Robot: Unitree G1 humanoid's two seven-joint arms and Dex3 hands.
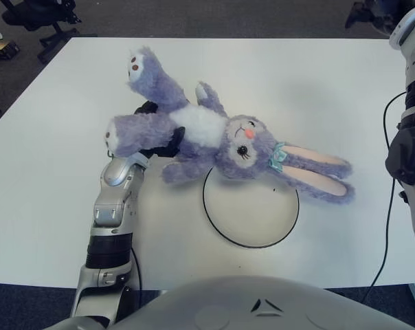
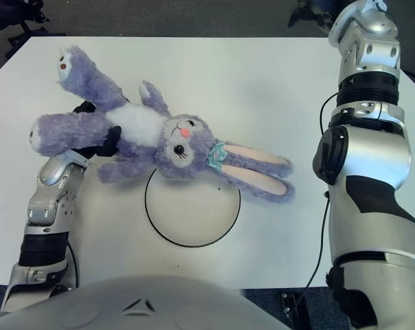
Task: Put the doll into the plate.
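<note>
Left robot hand (image 1: 159,141) grips purple plush bunny doll (image 1: 214,137) over white counter (image 1: 317,89).
Black fingers clamp the top of its near leg; head and ears overhang round white black-rimmed plate's (image 1: 251,213) far edge. Right robot hand (image 1: 372,10) raised at top right, fingers unclear.

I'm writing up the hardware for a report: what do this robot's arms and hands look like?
The left arm has silver-grey metal shells with a black ribbed band near its base and a black cable beside it, ending in a black left hand. The right arm is bulkier: silver shells, black joint rings and panels, a thin black cable along it. The right hand is black too.
</note>
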